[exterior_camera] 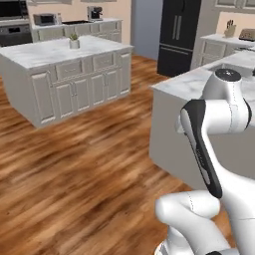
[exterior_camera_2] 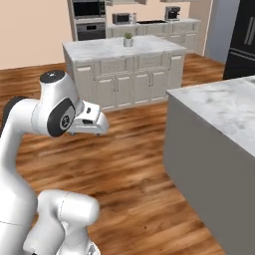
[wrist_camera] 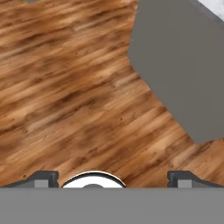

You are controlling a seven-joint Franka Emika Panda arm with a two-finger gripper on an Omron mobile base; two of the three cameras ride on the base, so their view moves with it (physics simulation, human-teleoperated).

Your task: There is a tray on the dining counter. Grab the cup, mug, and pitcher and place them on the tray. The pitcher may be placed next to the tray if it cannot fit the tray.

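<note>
I judge the task barely begun: no vessel is in my tool, and I cannot make out the tray, cup, mug or pitcher anywhere on the stretch of surface I can see, so all three placements are left to do.

Taking the white grey-veined marble dining surface (exterior_camera: 199, 82) as my landmark and reading left to right in the left base view: well to its left, across the brown wooden plank floor (exterior_camera: 84, 169), stands the separate marble-topped island with white cabinet doors (exterior_camera: 64, 74), a small potted plant (exterior_camera: 74, 41) on top. The dining surface's near corner and grey side panel come next, and my white arm rises just in front of that corner.

The arm is folded, elbow high, forearm level, the hand tucked in and aimed down at the floor short of the surface. In the hand view the tool (wrist_camera: 113, 177) stands wide, its two dark fingertips (wrist_camera: 43, 178) far apart with nothing between them; the surface's grey side panel sits up and to the right. I expect I must drive closer first.
</note>
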